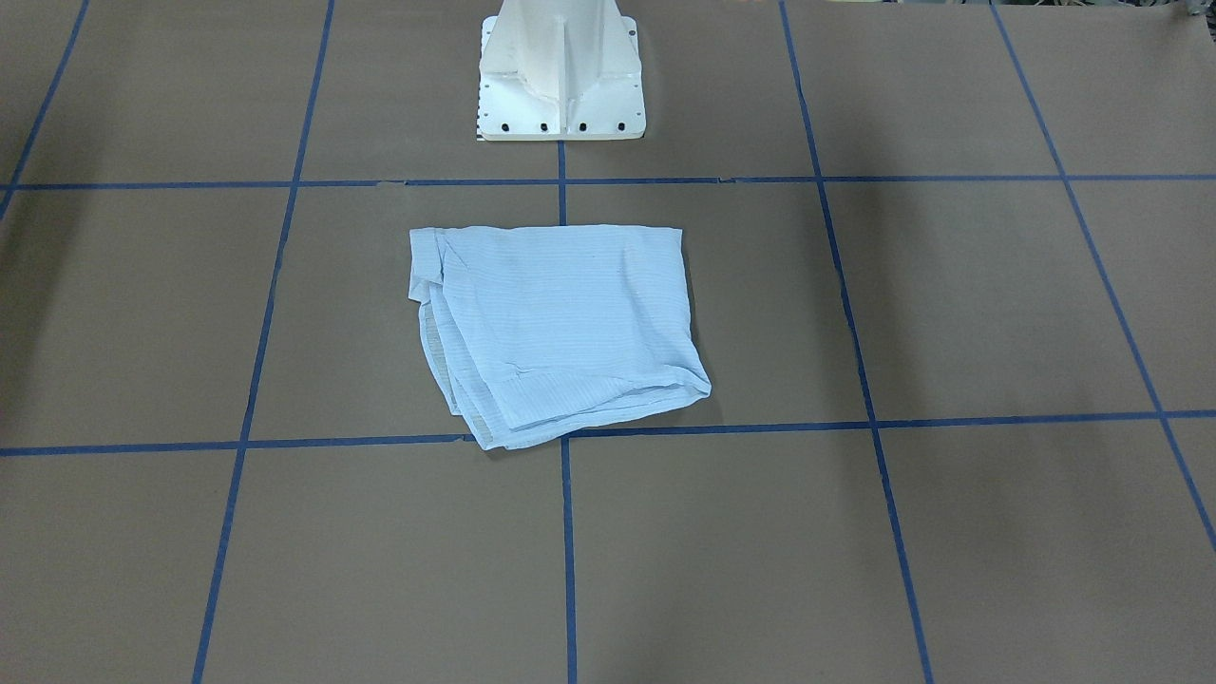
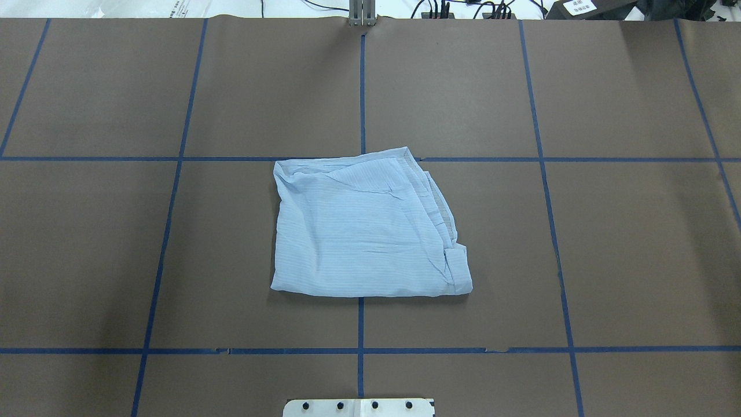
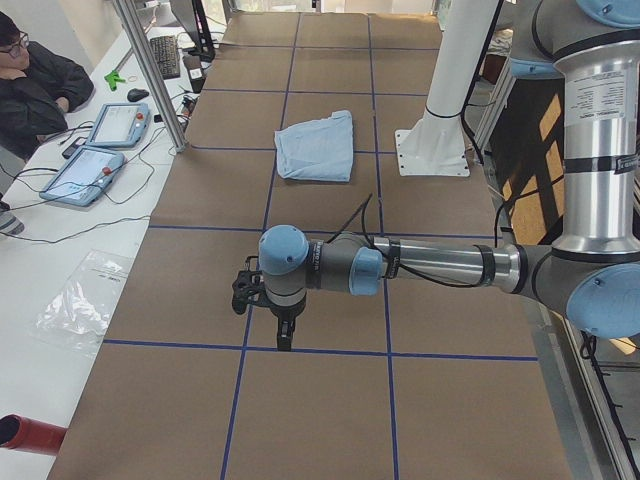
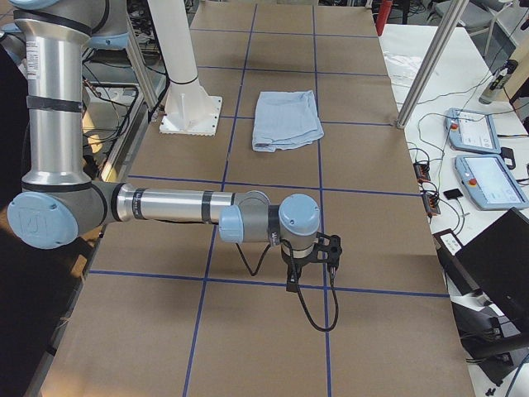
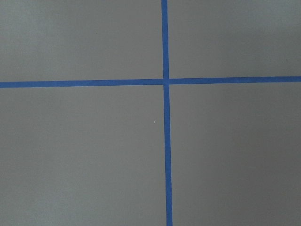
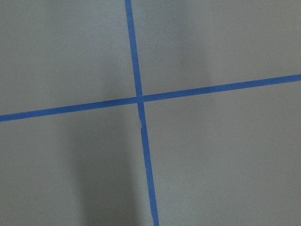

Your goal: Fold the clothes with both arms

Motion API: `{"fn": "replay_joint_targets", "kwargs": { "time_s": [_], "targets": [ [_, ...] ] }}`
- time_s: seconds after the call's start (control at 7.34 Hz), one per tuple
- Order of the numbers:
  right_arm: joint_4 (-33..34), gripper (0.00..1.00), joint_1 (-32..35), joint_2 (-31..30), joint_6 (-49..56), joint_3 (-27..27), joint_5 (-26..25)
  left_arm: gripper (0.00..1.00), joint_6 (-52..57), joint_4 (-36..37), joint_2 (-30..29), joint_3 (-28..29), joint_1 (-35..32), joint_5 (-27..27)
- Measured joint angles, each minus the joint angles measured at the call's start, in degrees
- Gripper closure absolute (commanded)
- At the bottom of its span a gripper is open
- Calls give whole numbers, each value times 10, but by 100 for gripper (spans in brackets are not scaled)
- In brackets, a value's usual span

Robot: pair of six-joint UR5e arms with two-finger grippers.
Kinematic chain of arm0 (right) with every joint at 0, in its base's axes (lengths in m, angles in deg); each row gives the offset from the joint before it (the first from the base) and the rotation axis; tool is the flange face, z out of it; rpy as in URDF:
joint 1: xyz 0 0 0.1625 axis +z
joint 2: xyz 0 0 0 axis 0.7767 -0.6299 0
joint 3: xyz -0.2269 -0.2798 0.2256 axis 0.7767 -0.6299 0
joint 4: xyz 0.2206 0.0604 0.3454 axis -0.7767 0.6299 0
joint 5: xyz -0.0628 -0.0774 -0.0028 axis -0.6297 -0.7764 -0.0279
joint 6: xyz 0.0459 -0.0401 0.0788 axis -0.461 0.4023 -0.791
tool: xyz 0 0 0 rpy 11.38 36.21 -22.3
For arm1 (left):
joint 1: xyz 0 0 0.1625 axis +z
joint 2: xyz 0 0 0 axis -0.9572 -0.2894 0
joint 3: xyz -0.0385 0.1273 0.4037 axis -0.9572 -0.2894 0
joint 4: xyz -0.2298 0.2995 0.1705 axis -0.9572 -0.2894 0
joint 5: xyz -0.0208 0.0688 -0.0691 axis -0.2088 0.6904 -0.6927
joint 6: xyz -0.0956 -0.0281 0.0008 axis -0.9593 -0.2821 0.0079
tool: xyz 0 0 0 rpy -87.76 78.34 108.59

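The clothes are one light blue striped shirt [image 1: 560, 328], folded into a rough rectangle and lying flat in the middle of the brown table [image 2: 365, 231] just in front of the pedestal. Neither arm touches it. My left gripper [image 3: 284, 335] points down over a blue tape line far out toward the table's left end, seen only in the exterior left view. My right gripper [image 4: 293, 281] hangs the same way toward the right end, seen only in the exterior right view. Whether either is open or shut I cannot tell. Both wrist views hold only bare table and a tape cross.
The white pedestal base [image 1: 560, 85] stands at the table's robot side. Blue tape lines grid the brown surface [image 2: 173, 231]. A person [image 3: 30, 85] sits beside teach pendants [image 3: 95, 150] past the far edge, by a metal post [image 3: 150, 75].
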Motion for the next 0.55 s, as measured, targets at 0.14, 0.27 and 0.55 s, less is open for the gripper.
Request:
{"fn": "replay_joint_targets", "kwargs": {
  "time_s": [0.14,0.27,0.55],
  "targets": [
    [-2,0,0,-1,-2,1,0,0,0,0,0,-1,0,1],
    [-2,0,0,-1,-3,2,0,0,1,0,0,-2,0,1],
    [-2,0,0,-1,-2,2,-2,0,2,-1,-2,-4,0,-1]
  ]
}}
